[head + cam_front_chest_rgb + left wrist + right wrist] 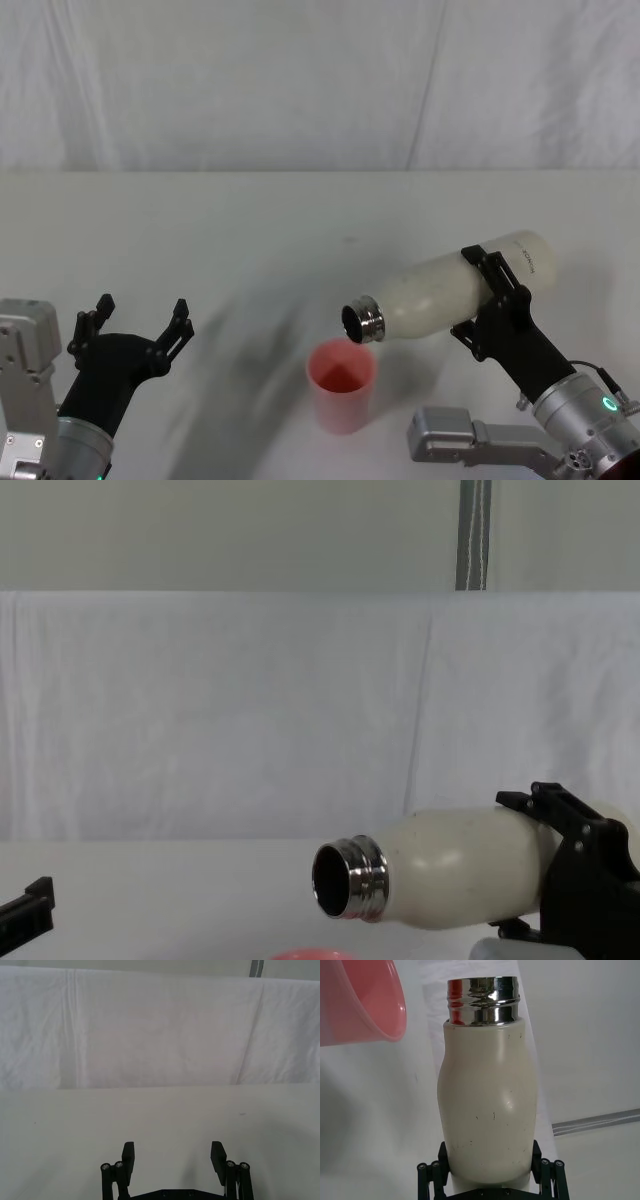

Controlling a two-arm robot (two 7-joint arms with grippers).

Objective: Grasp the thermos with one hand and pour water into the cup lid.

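My right gripper (492, 296) is shut on the thermos (450, 287), a cream-white bottle with a steel neck, and holds it tipped almost flat above the table. Its open mouth (358, 321) points left and slightly down, just above the far rim of the pink cup lid (342, 384), which stands upright on the table. I see no water stream. In the right wrist view the thermos (490, 1105) runs out from the gripper (490, 1172), with the cup lid (360, 1002) beside its neck. In the chest view the thermos (450, 868) hangs over the cup lid's rim (310, 956). My left gripper (140, 322) rests open at the left.
The white table (250, 230) is bare, and a white draped backdrop (320, 80) rises behind it. In the left wrist view the open left gripper (173, 1157) faces bare table. A grey post (473, 535) stands behind the backdrop.
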